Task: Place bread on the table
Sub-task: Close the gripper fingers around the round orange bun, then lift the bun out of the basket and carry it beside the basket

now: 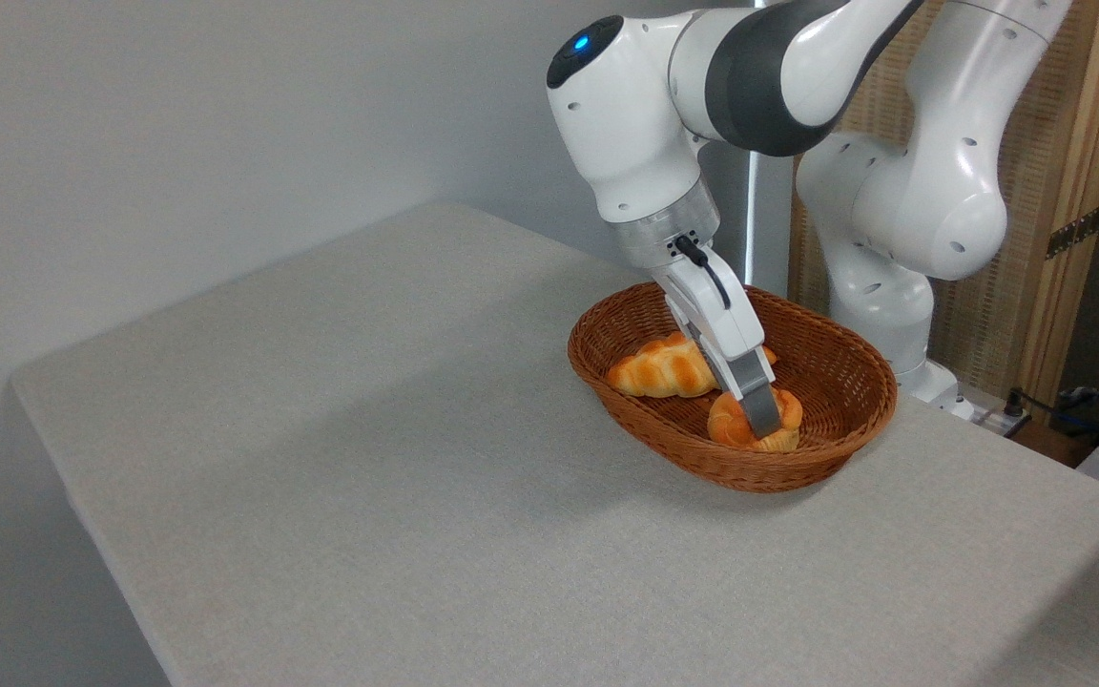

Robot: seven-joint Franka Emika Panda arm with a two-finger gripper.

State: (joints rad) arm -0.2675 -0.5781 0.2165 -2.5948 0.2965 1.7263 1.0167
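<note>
Reaching down into the basket from approx 12 o'clock, w/ the gripper angling toward 5 o'clock. Pressing grey fingers onto the bread, seemingly straddling its top (only the near finger showing clearly, far one hidden behind it). Probably gripping the bread, but not possible to tell from this angle whether clamped or merely touching. Sitting low inside the basket at its 5 o'clock end, close to the near wall, glossy orange crust catching the light. Lying just beside it at approx 10 o'clock, partly behind the gripper body: the longer braided loaf, paler, stretching across the basket floor. Resting on the table, toward its 2 o'clock corner, w/ the wicker rim near the far edge. Casting a soft shadow across the table surface at 9 o'clock of the basket. Standing behind, at 1 o'clock: the arm's white base and a wooden screen.
</note>
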